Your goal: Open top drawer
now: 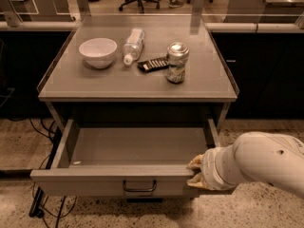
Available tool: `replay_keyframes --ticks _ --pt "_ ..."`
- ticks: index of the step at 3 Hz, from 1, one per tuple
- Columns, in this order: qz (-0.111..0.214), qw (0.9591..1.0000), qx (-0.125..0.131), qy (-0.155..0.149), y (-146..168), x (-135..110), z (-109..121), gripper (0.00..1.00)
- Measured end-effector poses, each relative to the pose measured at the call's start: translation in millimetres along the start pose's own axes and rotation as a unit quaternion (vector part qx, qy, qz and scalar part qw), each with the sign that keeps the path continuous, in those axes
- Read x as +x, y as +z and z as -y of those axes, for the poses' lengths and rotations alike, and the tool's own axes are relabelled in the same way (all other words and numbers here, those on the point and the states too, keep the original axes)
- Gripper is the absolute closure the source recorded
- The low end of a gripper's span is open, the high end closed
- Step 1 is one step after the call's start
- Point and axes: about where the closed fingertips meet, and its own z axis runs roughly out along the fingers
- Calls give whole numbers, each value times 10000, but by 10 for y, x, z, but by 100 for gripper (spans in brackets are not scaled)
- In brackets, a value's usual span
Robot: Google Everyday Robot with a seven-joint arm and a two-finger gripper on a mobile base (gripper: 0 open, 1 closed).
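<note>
The top drawer (85,183) of the grey metal cabinet stands pulled well out toward me. Its grey tray interior (137,146) shows and holds nothing but a small pale speck at the front left. The dark U-shaped handle (139,187) sits in the middle of the drawer front. My gripper (196,174), at the end of the white arm (266,165) coming in from the right, is at the right end of the drawer's front edge and touches it. The lower drawers are hidden under the open drawer.
On the cabinet top (95,87) stand a white bowl (98,52), a plastic bottle lying down (133,45), a dark wrapped snack bar and a drink can (176,62). Cables (45,203) lie on the floor at the left. Dark cabinets flank both sides.
</note>
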Motion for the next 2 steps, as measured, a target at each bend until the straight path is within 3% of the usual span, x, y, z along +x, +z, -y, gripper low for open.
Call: replay_keyframes --ticks 1,2 --pt "5 10000 15 -9 -26 -15 -4 100" --pt "5 10000 16 -9 -26 -15 -4 82"
